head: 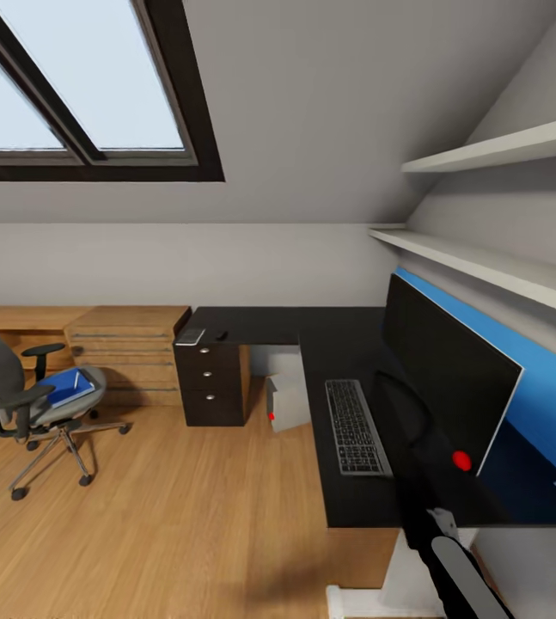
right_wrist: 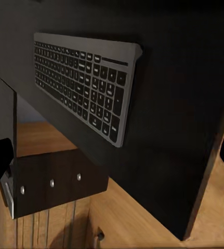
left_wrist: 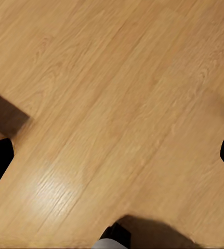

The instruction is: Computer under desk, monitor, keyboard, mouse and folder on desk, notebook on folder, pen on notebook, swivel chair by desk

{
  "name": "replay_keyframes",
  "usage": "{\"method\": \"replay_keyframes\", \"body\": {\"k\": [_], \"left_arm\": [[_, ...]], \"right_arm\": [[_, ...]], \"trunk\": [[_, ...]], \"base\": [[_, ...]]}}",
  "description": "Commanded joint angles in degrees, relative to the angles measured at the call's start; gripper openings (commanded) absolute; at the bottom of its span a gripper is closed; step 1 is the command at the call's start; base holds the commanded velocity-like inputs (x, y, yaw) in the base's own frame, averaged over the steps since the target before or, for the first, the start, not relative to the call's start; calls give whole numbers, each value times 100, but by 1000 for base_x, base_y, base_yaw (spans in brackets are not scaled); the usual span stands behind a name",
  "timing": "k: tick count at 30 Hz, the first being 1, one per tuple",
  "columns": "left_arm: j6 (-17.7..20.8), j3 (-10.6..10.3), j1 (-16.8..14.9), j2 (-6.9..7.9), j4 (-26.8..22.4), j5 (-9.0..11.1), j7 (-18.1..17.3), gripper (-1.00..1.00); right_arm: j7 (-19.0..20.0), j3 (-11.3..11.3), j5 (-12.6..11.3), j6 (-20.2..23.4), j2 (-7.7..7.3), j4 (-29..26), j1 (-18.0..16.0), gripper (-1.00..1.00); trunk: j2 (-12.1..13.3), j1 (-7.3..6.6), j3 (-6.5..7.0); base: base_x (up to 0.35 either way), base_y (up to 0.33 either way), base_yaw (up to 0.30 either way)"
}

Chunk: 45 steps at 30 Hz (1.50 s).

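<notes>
The black L-shaped desk (head: 269, 325) carries the wide black monitor (head: 445, 370) along its right side. The dark-grey keyboard (head: 357, 425) lies in front of the screen, also seen close up as the keyboard (right_wrist: 83, 83). At the desk's far left end rest a flat grey notebook (head: 190, 336) and a small dark mouse (head: 222, 334). Under the desk stands the light-grey computer (head: 288, 402). The swivel chair (head: 7, 378) is far left, with the blue folder (head: 70, 389) and the white pen (head: 77, 379) on its seat. My right gripper (right_wrist: 112, 155) hangs open above the desk by the keyboard. Over bare floor, my left gripper (left_wrist: 112, 155) is open.
A light wooden drawer chest (head: 127, 352) stands against the back wall between the chair and the desk's dark drawer unit (head: 211, 378). White shelves (head: 484, 258) run above the monitor. Wooden floor (head: 183, 516) stretches wide between me and the chair. My right arm (head: 436, 533) reaches over the desk's near end.
</notes>
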Motion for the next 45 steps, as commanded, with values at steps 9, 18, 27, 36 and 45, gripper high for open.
{"method": "replay_keyframes", "body": {"k": [9,18,27,36,45], "left_arm": [[25,-45,-2,7,-2,35,66,100],[38,-50,-3,3,-2,33,67,100],[25,-55,-2,-30,-2,11,59,100],[-3,-59,-3,-252,-2,-12,48,100],[144,-135,-3,-294,28,-24,34,100]], "right_arm": [[-19,47,-53,-57,5,-1,-5,100],[-16,54,-52,-61,9,-1,-5,100],[17,978,2017,-158,6,1097,-5,100],[21,1375,3822,-826,272,2861,-5,100],[29,1434,4155,-1553,539,4254,-5,100]], "trunk": [[-10,-1,-11],[-10,-1,-11],[-10,-1,-11],[231,-133,97],[592,-331,258]], "base": [[-336,0,0],[-336,0,0],[-298,0,0],[-54,0,0],[-5,0,0]]}}
